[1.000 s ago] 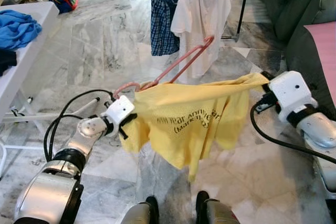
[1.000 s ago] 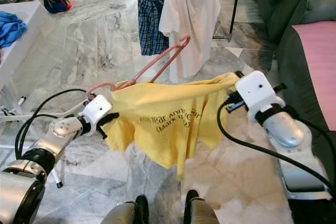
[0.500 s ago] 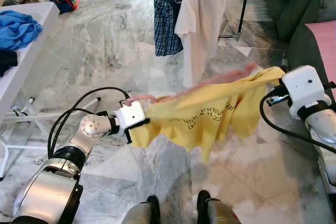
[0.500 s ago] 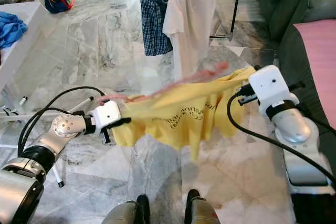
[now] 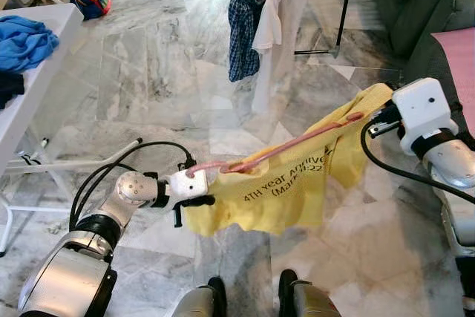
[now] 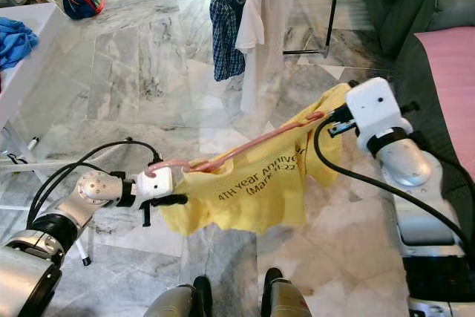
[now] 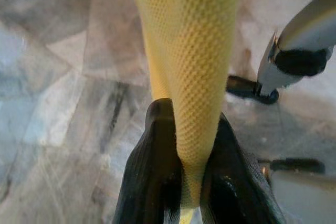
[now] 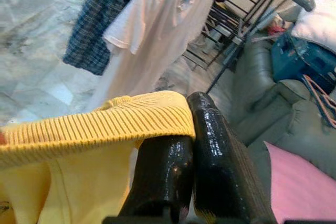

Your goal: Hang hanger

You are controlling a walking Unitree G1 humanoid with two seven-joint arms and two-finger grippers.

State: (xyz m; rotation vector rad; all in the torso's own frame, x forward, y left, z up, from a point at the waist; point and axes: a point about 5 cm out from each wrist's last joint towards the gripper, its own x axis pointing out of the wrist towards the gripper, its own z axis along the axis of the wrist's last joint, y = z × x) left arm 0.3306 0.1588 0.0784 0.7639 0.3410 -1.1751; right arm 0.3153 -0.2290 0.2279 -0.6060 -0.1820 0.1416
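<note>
A yellow T-shirt (image 5: 289, 187) with dark print hangs stretched between my two grippers above the marble floor. A pink hanger (image 5: 291, 148) runs along its upper edge, its hook end by my left gripper. My left gripper (image 5: 194, 200) is low on the left and shut on the shirt's fabric (image 7: 191, 145), which is pinched between the black fingers (image 7: 157, 161). My right gripper (image 5: 378, 115) is higher on the right, shut on the shirt's ribbed edge (image 8: 105, 124).
A drying rack ahead carries a plaid shirt (image 5: 243, 24) and a white shirt (image 5: 276, 12). A white table (image 5: 37, 79) with blue clothes (image 5: 26, 38) stands at the left. A grey sofa (image 5: 415, 5) with a pink cushion (image 5: 460, 57) is at the right.
The shirt is still hanging down with the print readable. My left gripper dropped lower. The hanger now lies along the shirt's top edge.
</note>
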